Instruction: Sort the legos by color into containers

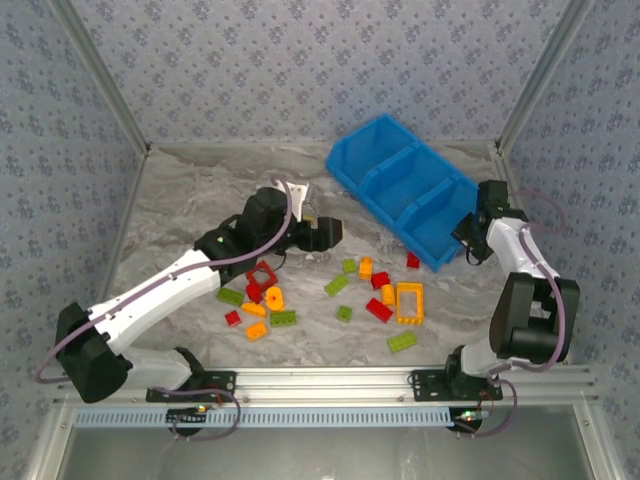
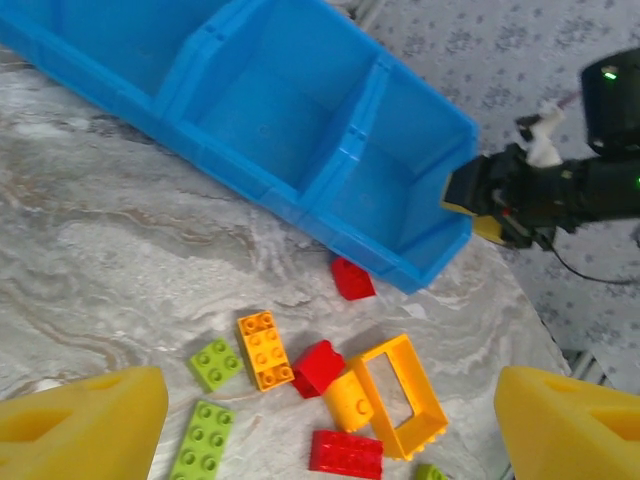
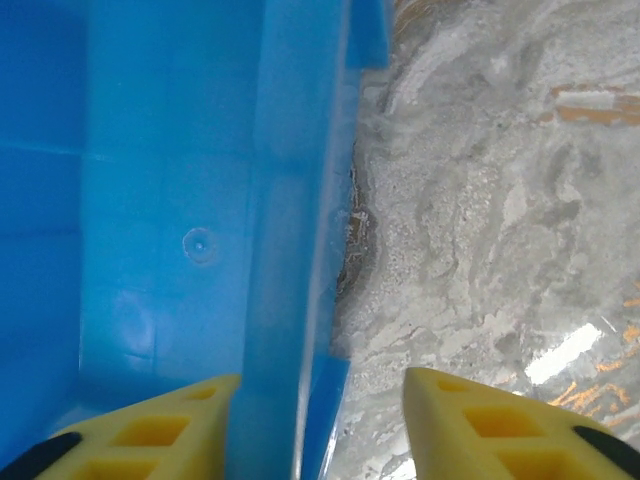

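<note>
Firstly, the left gripper (image 1: 328,232) hung spread and empty over the table (image 1: 190,200). Bricks (image 1: 380,309) lay scattered right of it, short of the blue bin (image 2: 250,175). They were judged light, rigid and slick: pinch each across flat parallel sides, and the orange frame (image 1: 409,302) by one rail. The right gripper (image 1: 468,232) stood with fingers apart, straddling the bin's end wall.

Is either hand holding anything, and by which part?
Nothing is gripped: the left hand hangs open above the legos; the right hand straddles the blue bin at its end wall, unclamped.
</note>
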Controlling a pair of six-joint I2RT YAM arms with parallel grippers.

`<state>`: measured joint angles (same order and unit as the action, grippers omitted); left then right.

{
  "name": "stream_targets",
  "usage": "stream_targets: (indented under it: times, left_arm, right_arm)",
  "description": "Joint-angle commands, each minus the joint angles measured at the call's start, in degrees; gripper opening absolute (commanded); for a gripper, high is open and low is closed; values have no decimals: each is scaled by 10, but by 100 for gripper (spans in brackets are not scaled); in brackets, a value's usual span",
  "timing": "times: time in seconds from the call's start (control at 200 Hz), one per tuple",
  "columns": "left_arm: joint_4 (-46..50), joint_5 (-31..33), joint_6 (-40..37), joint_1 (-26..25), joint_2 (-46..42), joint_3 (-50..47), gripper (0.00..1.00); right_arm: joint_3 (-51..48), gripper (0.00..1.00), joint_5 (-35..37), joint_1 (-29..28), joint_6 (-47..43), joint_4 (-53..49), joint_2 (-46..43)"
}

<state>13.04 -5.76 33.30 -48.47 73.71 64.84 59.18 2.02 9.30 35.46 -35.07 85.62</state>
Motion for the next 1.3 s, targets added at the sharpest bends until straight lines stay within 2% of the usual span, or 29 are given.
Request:
stream_targets:
  times: [0.0, 0.19, 0.315, 0.43, 0.65, 0.874, 1.024, 1.224, 1.294]
  left_arm:
    - [-18, -14, -5, -27, 13, 42, 85]
    - [-11, -8, -5, -50, 35, 50, 82]
    - [-8, -2, -7, -58, 34, 49, 82]
    - [3, 5, -10, -58, 29, 46, 82]
    - [21, 20, -15, -58, 10, 34, 82]
    - [50, 49, -19, -56, -14, 22, 82]
    - [79, 82, -7, -43, -44, 17, 83]
    - [154, 202, 51, -43, -88, 7, 83]
    - [169, 220, 64, -43, -103, -3, 83]
  right_arm:
    - [29, 39, -16, 3, -27, 4, 22]
    - [43, 15, 6, 4, -47, 4, 44]
    - [70, 0, 52, 3, -75, -3, 53]
    - [121, 0, 73, 5, -121, -12, 74]
    - [268, 0, 39, -10, -217, -63, 184]
    - [383, 0, -12, -79, -319, -90, 275]
    - [420, 0, -29, -128, -317, -100, 310]
    - [423, 0, -48, -171, -284, -90, 323]
    - [420, 0, -48, -179, -281, -88, 326]
